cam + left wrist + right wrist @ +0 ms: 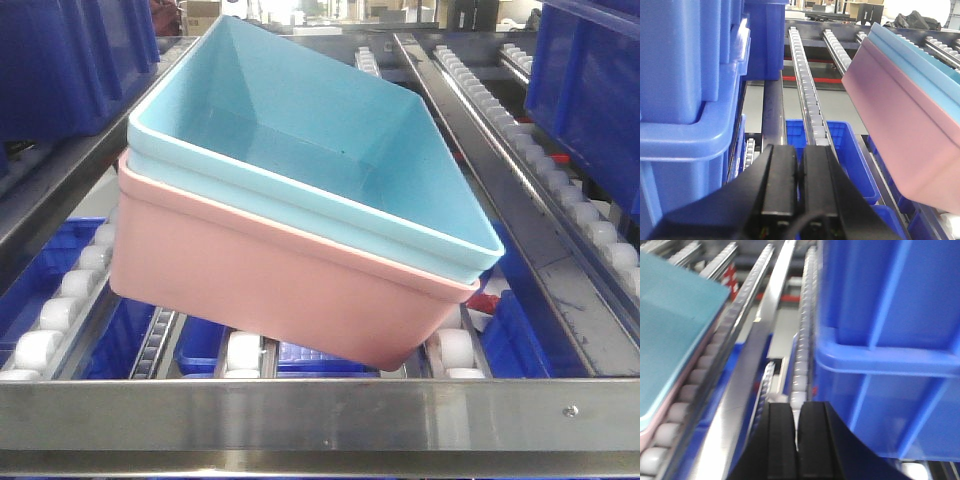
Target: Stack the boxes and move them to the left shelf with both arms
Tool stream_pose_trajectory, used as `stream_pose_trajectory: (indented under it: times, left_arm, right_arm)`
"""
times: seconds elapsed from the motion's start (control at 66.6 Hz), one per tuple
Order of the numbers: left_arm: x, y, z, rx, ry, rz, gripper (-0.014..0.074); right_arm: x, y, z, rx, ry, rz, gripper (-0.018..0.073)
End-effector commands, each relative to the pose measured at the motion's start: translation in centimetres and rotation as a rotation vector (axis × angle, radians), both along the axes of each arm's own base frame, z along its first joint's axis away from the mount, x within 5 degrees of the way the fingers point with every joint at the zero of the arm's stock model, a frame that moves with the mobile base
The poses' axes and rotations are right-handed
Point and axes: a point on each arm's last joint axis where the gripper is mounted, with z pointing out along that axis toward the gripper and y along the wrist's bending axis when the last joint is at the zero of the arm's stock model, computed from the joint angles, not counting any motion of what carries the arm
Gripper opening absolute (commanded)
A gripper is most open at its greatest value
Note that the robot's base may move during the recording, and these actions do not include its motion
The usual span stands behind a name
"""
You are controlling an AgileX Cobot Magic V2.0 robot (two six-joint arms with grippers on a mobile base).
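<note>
Light blue tub [330, 140] nested inside salmon pink tub [270, 275], rims banded one above the other, the pair sitting askew on the roller rails [70, 290] of the sloping steel rack, just behind its brushed-metal front bar [320, 410]. Lower corner of the pink tub resting close to the bar; stack turned at an angle to the rails rather than square with them. Dark blue storage bins [70, 60] flanking the stack at upper left and upper right of the front view; more blue crates [215, 345] visible on the level below, through the gaps between rollers.

Seen from the left wrist camera: left gripper [799, 172] low in frame, black fingers pressed together with only a thin seam between them, holding nothing, well apart from the pink wall of the stack at right. Tall blue bins stacked just to its left, a roller rail running away ahead.

Seen from the right wrist camera, somewhat blurred: right gripper [799, 440] likewise closed, fingers side by side and empty, beneath the overhanging rim of a large blue bin [890, 340]. Corner of the light blue tub at far left beyond a roller rail and a steel rail, clear of the gripper.
</note>
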Motion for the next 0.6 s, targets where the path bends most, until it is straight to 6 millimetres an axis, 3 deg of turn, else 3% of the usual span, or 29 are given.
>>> stream_pose_trajectory:
  times: [0.0, 0.09, 0.586]
  left_arm:
    - [-0.05, 0.10, -0.09, -0.020, -0.074, 0.010, -0.0003]
    - [-0.05, 0.10, -0.09, -0.020, -0.074, 0.010, -0.0003]
    - [-0.03, 0.09, -0.10, -0.020, -0.072, 0.010, -0.0003]
  right_arm:
    - [-0.51, -0.09, 0.57, 0.001, -0.153, -0.017, 0.0055]
    - [-0.37, -0.08, -0.34, 0.021, -0.155, -0.014, 0.0055]
    - [-0.39, -0.08, -0.23, 0.022, -0.164, -0.014, 0.0055]
